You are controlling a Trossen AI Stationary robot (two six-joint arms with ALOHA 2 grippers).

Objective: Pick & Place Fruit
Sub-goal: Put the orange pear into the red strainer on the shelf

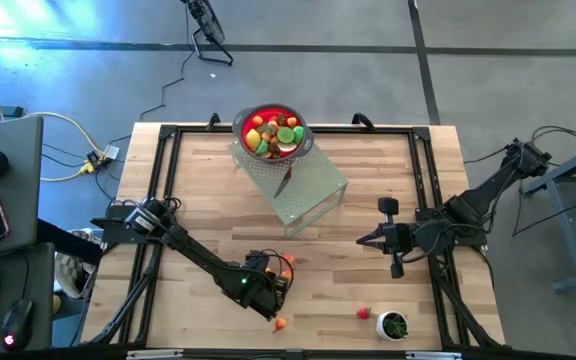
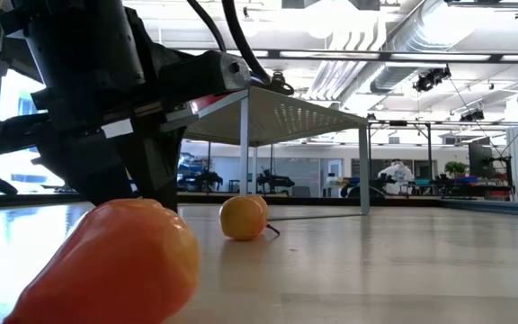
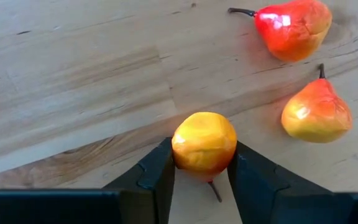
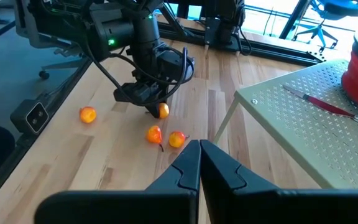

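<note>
A small yellow-orange fruit lies on the wooden table near its front edge, between the fingers of my left gripper, which is shut on it. Two orange-red pear-shaped fruit lie on the table just beyond it. Another orange fruit lies nearer the front edge. A red bowl holding several fruit stands on a perforated metal stand at the far middle. My right gripper hangs shut above the table's right half, touching nothing. My left gripper pinches the yellow-orange fruit by its two opposite sides between its two fingers. The fingers slant steeply down from the table's left. The fruit sits on the table, its stem pointing back between the fingers.
A silver knife with a red handle lies on the stand. A red strawberry and a small white cup with green contents stand at the front right. Black frame rails run along the table's sides.
</note>
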